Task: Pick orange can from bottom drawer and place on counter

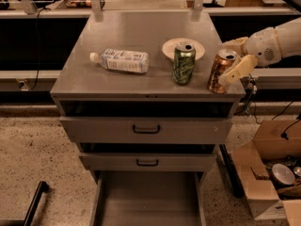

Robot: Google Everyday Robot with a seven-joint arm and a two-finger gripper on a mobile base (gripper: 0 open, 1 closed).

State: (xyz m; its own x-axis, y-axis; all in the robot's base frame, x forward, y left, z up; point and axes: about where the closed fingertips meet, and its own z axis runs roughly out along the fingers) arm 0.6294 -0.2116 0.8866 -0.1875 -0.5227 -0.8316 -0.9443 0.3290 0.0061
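Note:
The orange can [217, 74] stands slightly tilted at the front right corner of the counter [131, 32]; I cannot tell whether its base rests on the surface. My gripper [225, 65] reaches in from the right with one cream finger [239, 68] in front of the can and the other behind it, open around the can. The bottom drawer [148, 201] is pulled out below, and its grey floor shows nothing on it.
A green patterned can [183, 62] stands left of the orange can, in front of a small white plate [200, 48]. A plastic water bottle [121, 60] lies on the counter's left. A cardboard box [268, 173] of items sits on the floor at right.

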